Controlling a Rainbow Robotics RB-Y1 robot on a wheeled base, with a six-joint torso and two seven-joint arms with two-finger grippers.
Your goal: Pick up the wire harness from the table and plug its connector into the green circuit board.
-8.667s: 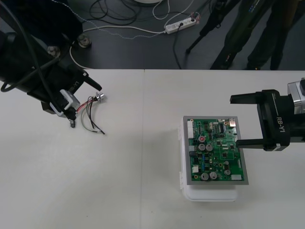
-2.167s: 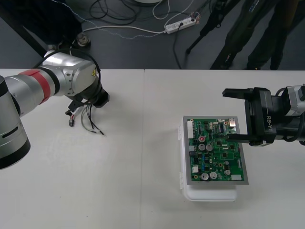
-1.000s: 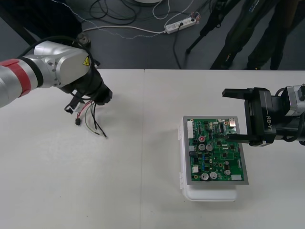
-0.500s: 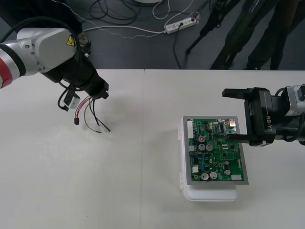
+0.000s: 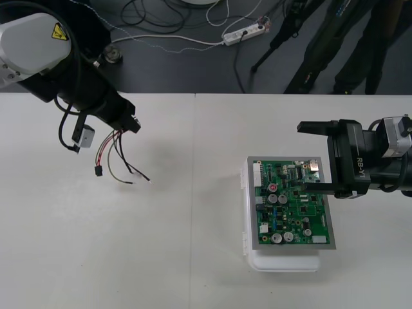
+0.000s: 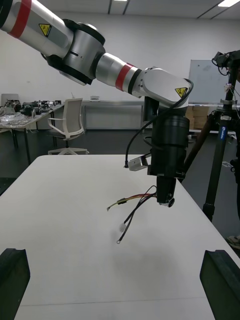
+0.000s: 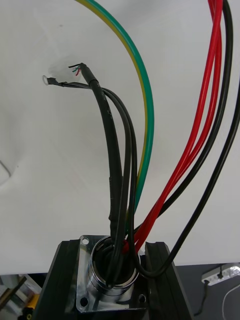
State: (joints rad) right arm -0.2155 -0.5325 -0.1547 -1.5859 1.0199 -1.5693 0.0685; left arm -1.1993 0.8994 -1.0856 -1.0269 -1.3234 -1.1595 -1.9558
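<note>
My left gripper (image 5: 131, 123) hangs above the table's far left, shut on the harness's round metal socket (image 7: 107, 272). The flange sits between its black fingers (image 7: 59, 280). Red, black and green wires (image 5: 114, 152) dangle from the socket, with the small black plug (image 5: 98, 171) at the lowest red wire's end. In the right wrist view the harness (image 6: 133, 204) hangs in the air under the left gripper (image 6: 166, 194). The green circuit board (image 5: 293, 209) lies on its white base (image 5: 283, 262) at the right. My right gripper (image 5: 313, 157) stands open beside the board's far right corner, its fingers (image 6: 13, 281) far apart.
A small grey camera is mounted on the left arm's wrist. Bare table lies between the harness and the board. Beyond the far edge, cables, a power strip (image 5: 243, 34) and tripod legs (image 5: 277, 38) stand on the dark floor.
The left arm has risen and drawn back to the left with the socket in its grip; the wires now dangle lower and looser. The right gripper has barely moved.
</note>
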